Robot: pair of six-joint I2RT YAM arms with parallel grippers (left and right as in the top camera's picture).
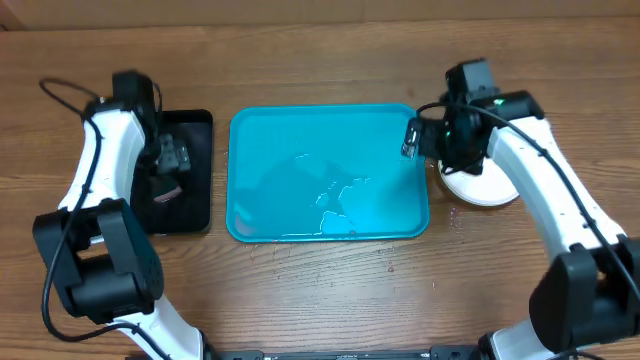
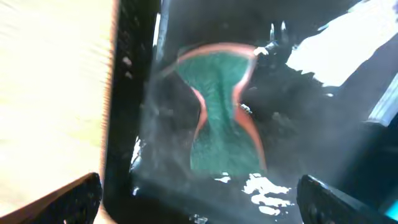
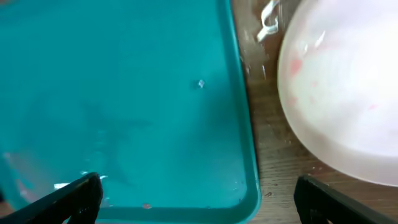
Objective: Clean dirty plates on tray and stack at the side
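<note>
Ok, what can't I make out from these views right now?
White plate: overhead, the right arm covers most of it, hiding whether others lie beneath; the right wrist view cuts it off at two edges.
Sponge: overhead, the left arm hides most of it; the left wrist view is blurred.
Tray: specks on the wet floor are too small to tell dirt from droplets, either view.

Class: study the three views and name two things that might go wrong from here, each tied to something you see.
1. The white plate beside the tray shows faint pink marks, so it may have been set aside not fully clean.
2. The plate sits close to the tray's rim, under the right arm; a careless move might knock it.
</note>
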